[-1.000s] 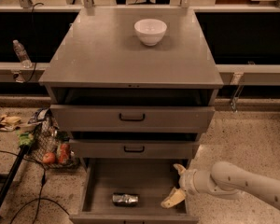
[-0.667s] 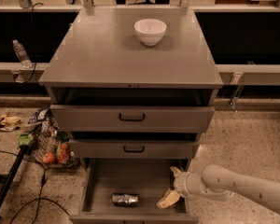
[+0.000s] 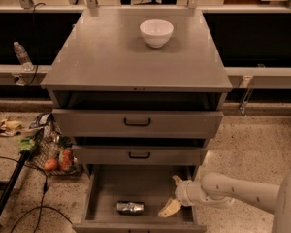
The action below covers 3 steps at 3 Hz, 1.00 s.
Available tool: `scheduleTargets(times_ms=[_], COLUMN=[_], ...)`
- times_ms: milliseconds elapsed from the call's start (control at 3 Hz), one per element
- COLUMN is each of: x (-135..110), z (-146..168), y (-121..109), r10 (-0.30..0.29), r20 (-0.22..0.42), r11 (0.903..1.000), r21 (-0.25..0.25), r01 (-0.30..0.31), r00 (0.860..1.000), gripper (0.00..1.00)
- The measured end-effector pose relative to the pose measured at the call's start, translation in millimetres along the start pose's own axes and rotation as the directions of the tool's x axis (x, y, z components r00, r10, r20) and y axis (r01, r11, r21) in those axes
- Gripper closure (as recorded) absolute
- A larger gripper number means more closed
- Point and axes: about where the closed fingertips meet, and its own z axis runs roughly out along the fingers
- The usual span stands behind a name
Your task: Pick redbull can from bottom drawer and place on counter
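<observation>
Gripper: you have the pale two-finger gripper (image 3: 173, 194) inside the bottom drawer at its right side, on the end of the white arm (image 3: 233, 192) that comes in from the right edge of the view.
Gripper fingers: they stand apart, one cream finger (image 3: 176, 180) pointing up and back, the other angled down toward the drawer floor.
Redbull can: the slim, shiny silver cylinder with bluish patches (image 3: 130, 207) lies on its side on the drawer floor, near the front lip and a little left of centre. It sits to the left of the gripper, and the two do not touch.
Bottom drawer: the wide grey box with a flat floor and low side walls (image 3: 136, 183) is pulled out toward you.
Upper drawers: the two grey drawer fronts with black bar handles (image 3: 137, 123) are above it; the upper one looks slightly pulled out, though the angle makes that hard to confirm.
Counter: the broad, smooth grey slab (image 3: 111, 62) tops the cabinet.
On counter: a round white bowl (image 3: 156, 32) stands upright near the back, right of centre.
Left ledge: a clear plastic water bottle (image 3: 23, 56) stands there.
Floor, left: a wire basket holding red and green items (image 3: 53, 149) sits beside the cabinet.
</observation>
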Motion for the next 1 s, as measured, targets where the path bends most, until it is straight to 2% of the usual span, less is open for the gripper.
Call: scheduleTargets(times_ms=[333,1000], x=[6,18], z=[30,103], y=[-3,-27], r10=[-0.014,-0.029], r20=[0.036,0.126], r11=[0.9996,0.9995], r21=[-0.024,-0.012], r01=[0.015,0.030], r00=[0.999,0.992], gripper=[0.00,0.21])
